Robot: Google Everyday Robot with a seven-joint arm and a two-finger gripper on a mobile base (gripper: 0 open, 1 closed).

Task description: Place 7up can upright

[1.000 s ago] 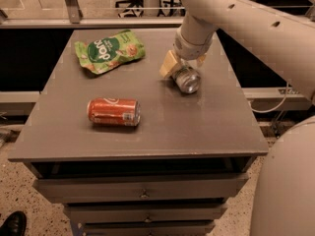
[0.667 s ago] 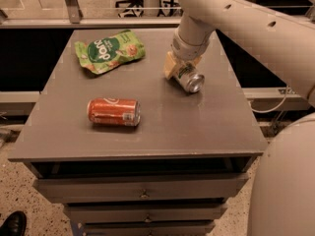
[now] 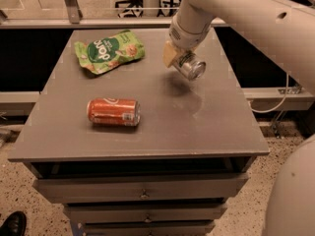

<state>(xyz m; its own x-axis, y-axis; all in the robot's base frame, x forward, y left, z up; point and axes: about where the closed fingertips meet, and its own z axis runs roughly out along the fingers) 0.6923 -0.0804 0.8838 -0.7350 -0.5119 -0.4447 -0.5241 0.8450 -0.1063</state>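
Note:
The 7up can [image 3: 190, 66] is a silver-white can held tilted in the air above the right rear part of the table [image 3: 206, 122], its end facing the camera. Its shadow falls on the tabletop below it. My gripper [image 3: 178, 58] is shut on the can from above, with a tan finger pad [image 3: 169, 55] showing on the can's left side. The white arm comes down from the upper right and hides the rest of the gripper.
An orange-red soda can [image 3: 113, 112] lies on its side at the left front of the table. A green snack bag [image 3: 109, 50] lies at the back left. Drawers sit under the tabletop. A shoe [image 3: 12, 224] shows on the floor at bottom left.
The gripper has lifted the 7up can off the tabletop; it was resting on the table a second ago and now hangs tilted above it.

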